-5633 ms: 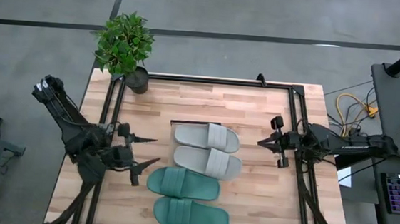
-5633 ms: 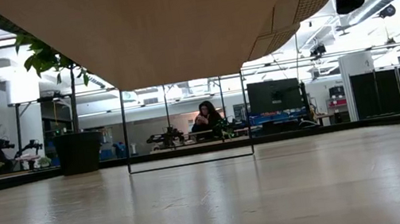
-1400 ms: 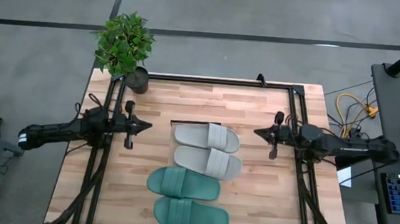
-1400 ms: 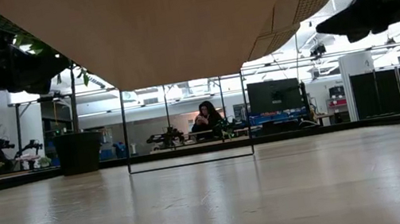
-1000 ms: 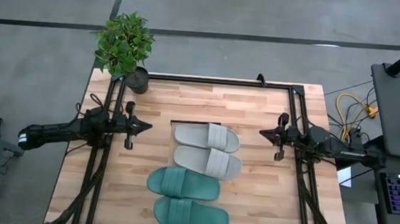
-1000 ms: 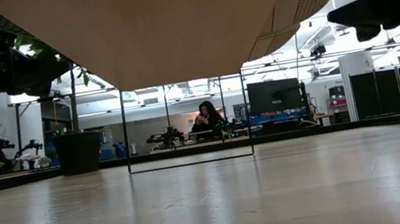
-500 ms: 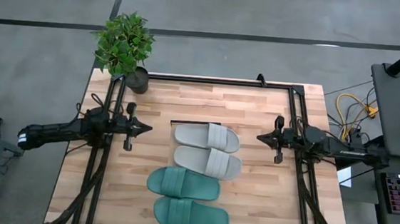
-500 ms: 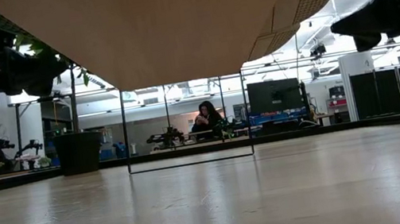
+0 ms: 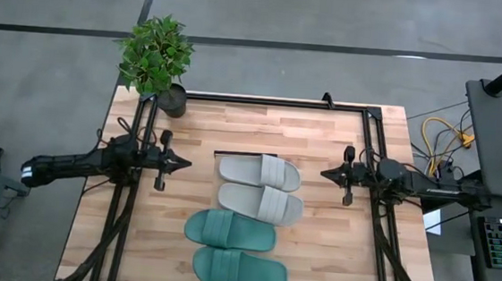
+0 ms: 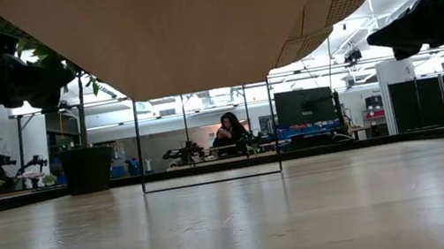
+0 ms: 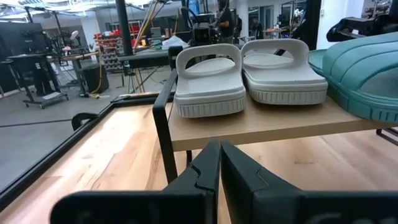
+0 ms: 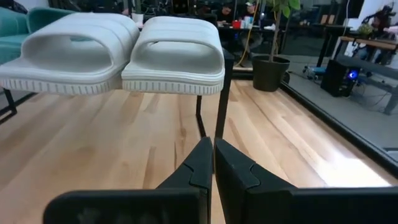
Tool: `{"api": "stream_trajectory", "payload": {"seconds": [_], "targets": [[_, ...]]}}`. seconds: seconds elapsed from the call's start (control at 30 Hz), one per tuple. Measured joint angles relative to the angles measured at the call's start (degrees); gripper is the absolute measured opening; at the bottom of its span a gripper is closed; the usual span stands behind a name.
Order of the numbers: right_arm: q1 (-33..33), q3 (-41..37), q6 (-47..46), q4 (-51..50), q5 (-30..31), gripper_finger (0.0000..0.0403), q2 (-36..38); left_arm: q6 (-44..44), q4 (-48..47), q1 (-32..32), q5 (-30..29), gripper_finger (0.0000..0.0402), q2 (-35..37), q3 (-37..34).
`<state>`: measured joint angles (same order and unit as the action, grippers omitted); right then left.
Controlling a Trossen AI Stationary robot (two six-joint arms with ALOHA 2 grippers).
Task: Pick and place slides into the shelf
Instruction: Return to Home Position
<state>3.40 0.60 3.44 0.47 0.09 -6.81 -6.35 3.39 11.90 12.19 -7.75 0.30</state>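
Showing the left gripper [image 9: 177,162] with fingers pressed together on nothing, hovering over the butcher-block tabletop [image 9: 323,254] at nine o'clock of the grey slides [image 9: 260,172] and clear of them. Facing it from three o'clock, the right gripper [image 9: 325,174], likewise closed tight and empty, touching nothing. Standing between the left gripper and the footwear, a thin black shelf leg [image 11: 163,143], seen from the left wrist. Sitting at the tabletop's eleven o'clock corner, a potted plant [image 9: 157,57]. Sitting far behind the table in the low view, a person [image 10: 227,131]. Resting soles down on the raised pale wood shelf [image 11: 261,121], all four slides in one row, lying crosswise: the grey slides toward twelve o'clock, the teal-green slides [image 9: 230,230] toward six o'clock. Looking rubbery, each with one broad strap and a ribbed sole edge.
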Motion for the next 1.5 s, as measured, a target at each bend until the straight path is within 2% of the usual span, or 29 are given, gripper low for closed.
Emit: {"api": "stream_trajectory", "payload": {"seconds": [0.2, 0.53, 0.7, 0.83, 0.93, 1.03, 1.5], "targets": [[0.00, 0.00, 4.95, 0.00, 0.59, 0.0008, 0.00, -0.02, 0.03, 0.00, 0.00, 0.0000, -0.48, 0.00], [0.00, 0.00, 4.38, 0.17, 0.60, 0.0008, -0.11, -0.02, 0.16, -0.02, -0.02, 0.0000, -0.44, 0.00], [0.00, 0.00, 1.89, 0.18, 0.60, 0.0009, -0.09, -0.03, 0.20, 0.00, -0.02, 0.0000, -0.35, 0.00], [0.00, 0.00, -4.21, 0.18, 0.60, 0.0008, -0.09, -0.04, 0.22, -0.01, -0.20, 0.0000, -0.47, 0.00], [0.00, 0.00, -6.94, 0.20, 0.60, 0.0009, -0.09, -0.07, 1.08, 0.00, -6.39, 0.0000, -0.66, 0.00], [0.00, 0.00, -7.31, 0.16, 0.59, 0.0008, -0.10, -0.06, 0.72, 0.00, -9.39, 0.0000, -0.65, 0.00], [0.00, 0.00, -7.32, 0.02, 0.58, 0.0008, -0.13, -0.07, 0.70, 0.00, -9.63, 0.0000, -0.85, 0.00]]}}
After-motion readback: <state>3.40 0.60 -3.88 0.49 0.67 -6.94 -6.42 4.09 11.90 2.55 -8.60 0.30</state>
